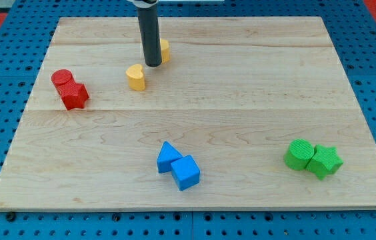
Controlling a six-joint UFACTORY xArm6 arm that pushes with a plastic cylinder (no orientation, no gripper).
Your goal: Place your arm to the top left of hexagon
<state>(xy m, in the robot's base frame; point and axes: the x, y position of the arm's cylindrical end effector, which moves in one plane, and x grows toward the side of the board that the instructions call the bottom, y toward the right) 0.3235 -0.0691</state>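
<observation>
My tip rests on the desk near the view's top, touching or just beside the yellow hexagon, which shows only as a sliver past the rod's right edge; the rod hides most of it, so its shape is hard to confirm. The rod carries no hand, so there is nothing to open or close. I judge the approach step nearly done: the tip sits at the hexagon's left and slightly below, so the next move calls for a short slide toward the view's top, keeping clear of the block so it is not nudged. A yellow heart lies just below-left of the tip, near but apart. Elsewhere, a red cylinder touches a red star at the left; a blue triangle touches a blue cube at the bottom; a green cylinder touches a green star at the right. The desk is pale wood planks on a blue pegboard.
</observation>
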